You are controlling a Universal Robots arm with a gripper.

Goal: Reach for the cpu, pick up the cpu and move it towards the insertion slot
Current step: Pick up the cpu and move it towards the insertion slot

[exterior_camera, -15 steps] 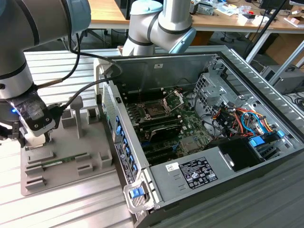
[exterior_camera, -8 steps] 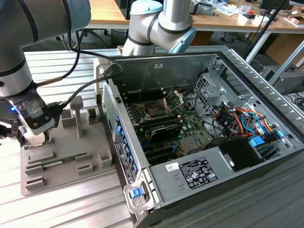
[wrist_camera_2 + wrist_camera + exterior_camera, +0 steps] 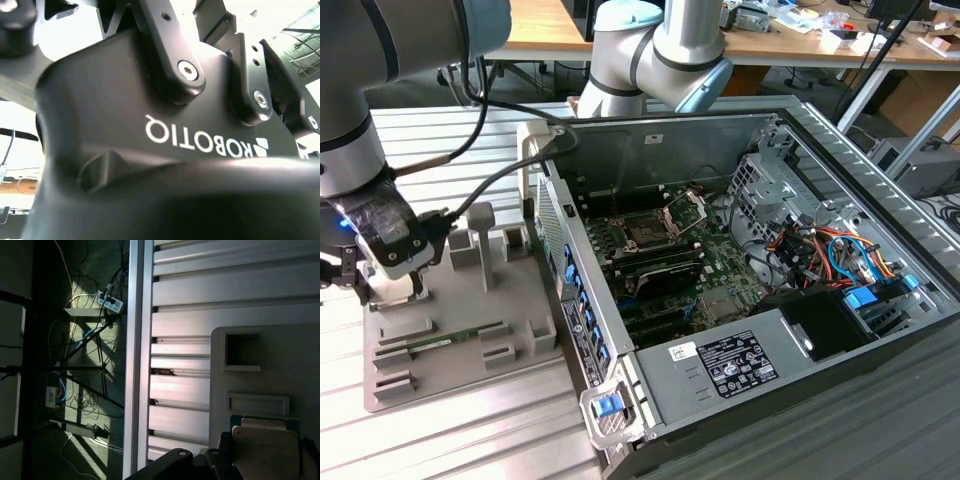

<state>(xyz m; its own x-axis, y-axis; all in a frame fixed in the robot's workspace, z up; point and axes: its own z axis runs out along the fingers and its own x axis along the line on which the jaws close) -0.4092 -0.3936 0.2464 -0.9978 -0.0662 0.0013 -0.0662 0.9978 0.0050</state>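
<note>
Your gripper hangs low over the grey tray; it is clamped on the cpu.
First wrist view: cpu in the gripper, over the tray. Exterior view: insertion slot well apart from the tray.

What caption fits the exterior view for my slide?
The pincer down at the grey tray, next to the open computer and its slot.
</note>
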